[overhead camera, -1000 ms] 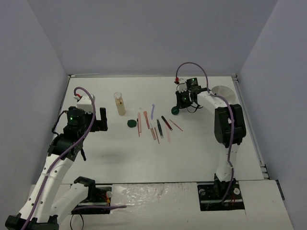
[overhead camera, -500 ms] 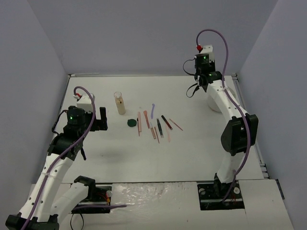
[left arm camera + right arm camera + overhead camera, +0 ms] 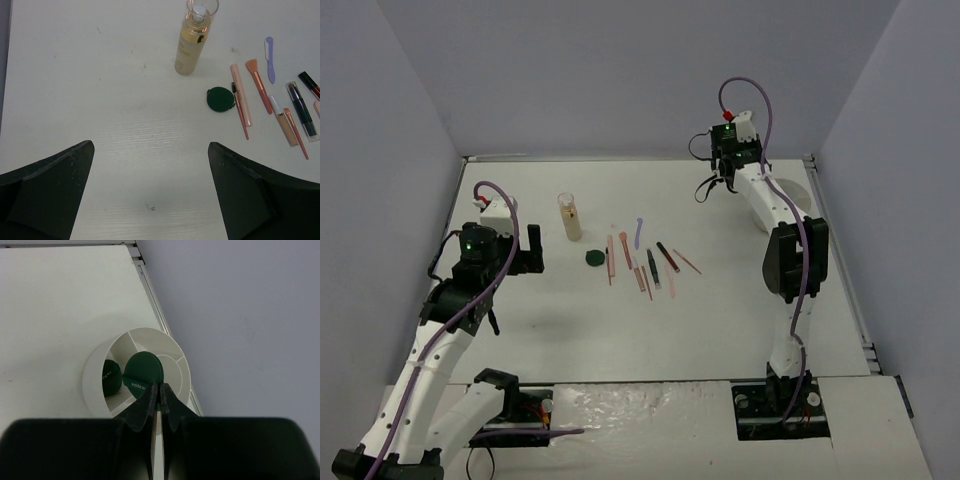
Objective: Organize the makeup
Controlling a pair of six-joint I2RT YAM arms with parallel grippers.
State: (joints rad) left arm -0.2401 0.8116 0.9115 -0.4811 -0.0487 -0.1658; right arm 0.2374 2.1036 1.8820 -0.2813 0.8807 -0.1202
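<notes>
right pincer [image 3: 156, 390] pinched shut on a green disc [image 3: 143, 371] over the bowl [image 3: 95, 372] at two o'clock, second disc [image 3: 111, 380] already inside; left pincer [image 3: 151, 147] gaping, empty; bottle [image 3: 190, 45], third disc [image 3: 220, 98], sticks [image 3: 260, 85] unsorted.

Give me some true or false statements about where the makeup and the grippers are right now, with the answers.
1. The left gripper is open and empty. True.
2. The bottle lies on its side. False: it stands upright.
3. A green disc lies on the table beside the sticks. True.
4. The bowl holds nothing. False: a second disc sits in one compartment.
5. The right gripper is shut on a third disc over the bowl. True.
6. The lilac stick is in the bowl. False: it lies on the table.
</notes>
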